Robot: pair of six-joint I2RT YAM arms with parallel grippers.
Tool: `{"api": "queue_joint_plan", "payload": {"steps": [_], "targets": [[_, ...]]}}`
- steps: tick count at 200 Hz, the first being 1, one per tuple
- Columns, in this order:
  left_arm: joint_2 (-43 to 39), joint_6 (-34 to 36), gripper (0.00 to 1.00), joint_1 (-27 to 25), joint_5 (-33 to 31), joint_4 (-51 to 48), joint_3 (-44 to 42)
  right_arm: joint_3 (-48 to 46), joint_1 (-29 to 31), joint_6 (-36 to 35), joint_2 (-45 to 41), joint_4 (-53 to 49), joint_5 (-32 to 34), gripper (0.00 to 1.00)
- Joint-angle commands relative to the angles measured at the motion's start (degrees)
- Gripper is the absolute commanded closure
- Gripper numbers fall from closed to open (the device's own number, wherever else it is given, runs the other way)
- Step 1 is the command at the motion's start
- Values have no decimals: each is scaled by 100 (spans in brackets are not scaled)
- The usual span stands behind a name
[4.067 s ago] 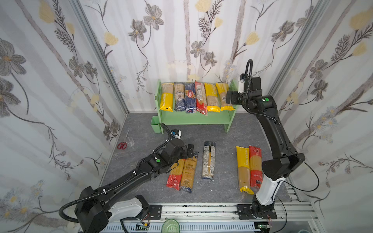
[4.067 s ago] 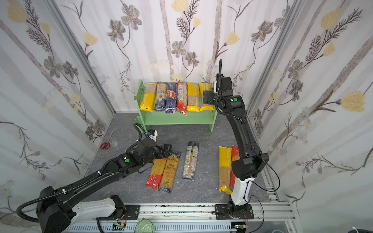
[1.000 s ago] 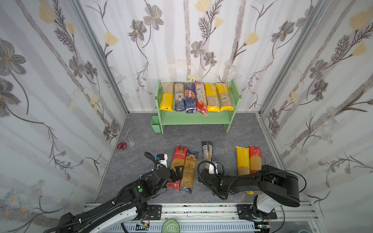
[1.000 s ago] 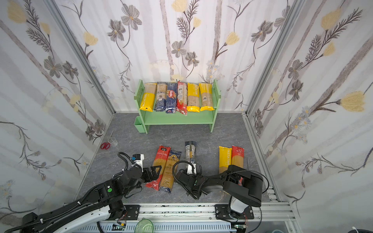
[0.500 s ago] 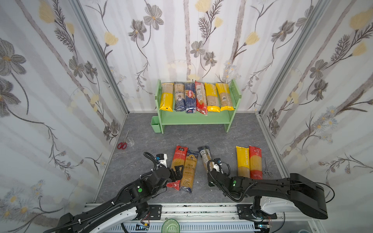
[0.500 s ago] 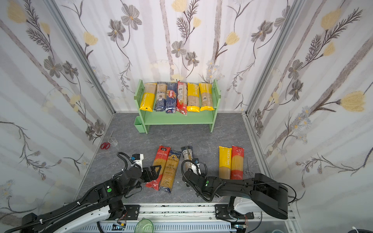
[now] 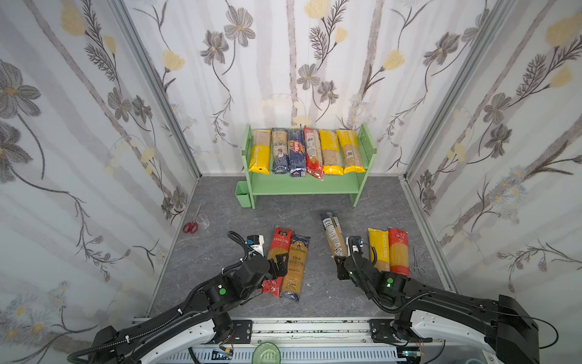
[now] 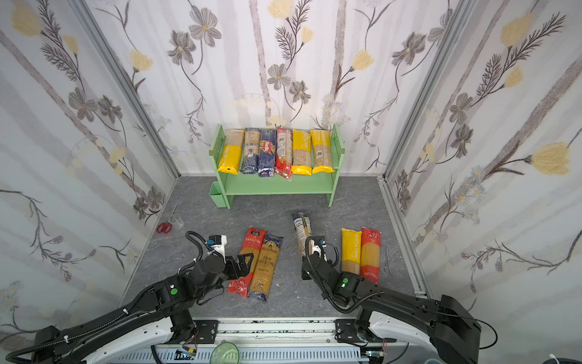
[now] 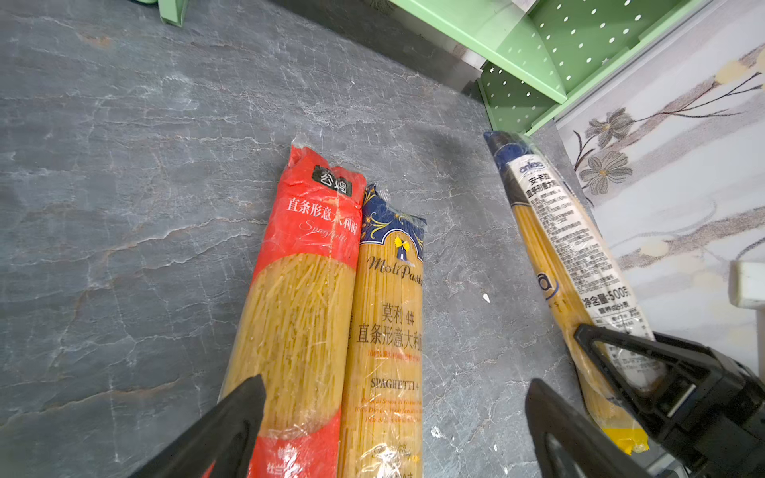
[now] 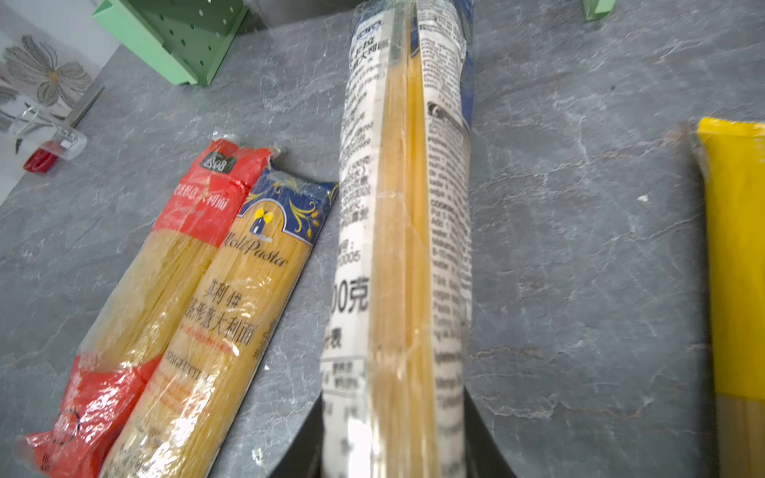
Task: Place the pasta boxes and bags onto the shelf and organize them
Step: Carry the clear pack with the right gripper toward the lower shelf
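Light-green shelf point(image 7: 302, 186) against the back wall of the grey stone-patterned floor point(image 7: 220, 252). Its top tier carries six packs side by side, from the left in both top views: yellow-ended bag point(image 7: 260, 153), navy-labelled clear bag point(image 7: 279, 151), dark blue Barilla box point(image 7: 297, 153), red bag point(image 7: 313, 154), and two yellow bags point(image 7: 330, 153) point(image 7: 350, 152).

Five packs lie on or over the floor in front of the shelf. The red-ended spaghetti bag point(image 7: 281, 241) and the navy MoliPasta bag point(image 7: 296, 268) lie touching along their long sides. Well to their right, the yellow Pastatime bag point(image 7: 379, 249) and the red-topped bag point(image 7: 398, 252) lie in a like pair.

Left gripper point(image 7: 279, 264): jaws spread wide and holding nothing, poised over the near half of the red-ended and MoliPasta bags (the left wrist view shows one finger on either side of the pair).

Right gripper point(image 10: 393, 438): jaws closed on the near end of the navy-ended, white-labelled bag point(image 7: 333, 234), which points towards the shelf between the two floor pairs. Whether its far end rests on the floor cannot be told.

Also shown are red-handled scissors point(image 7: 191, 226) near the left wall and a small green cup point(image 7: 245, 194) at the shelf's left leg.
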Motion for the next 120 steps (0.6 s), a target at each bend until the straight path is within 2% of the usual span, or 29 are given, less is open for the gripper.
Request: {"api": "queue_joint_plan", "payload": {"steps": [1,46,52,120], "targets": [[201,204,0,7,-222,37,211,222,-222,-447,-92,501,341,95],[852,528,0,15,-334,46,755,691,-948,-1007,281,811,32,95],[939,578,0,19,-356,46,817,755,-1214,-1086,363,906,-37,95],[1495,1061,0,142,-381,55,1331,1959,-2296,-1720,1708,1515,-657,94]]}}
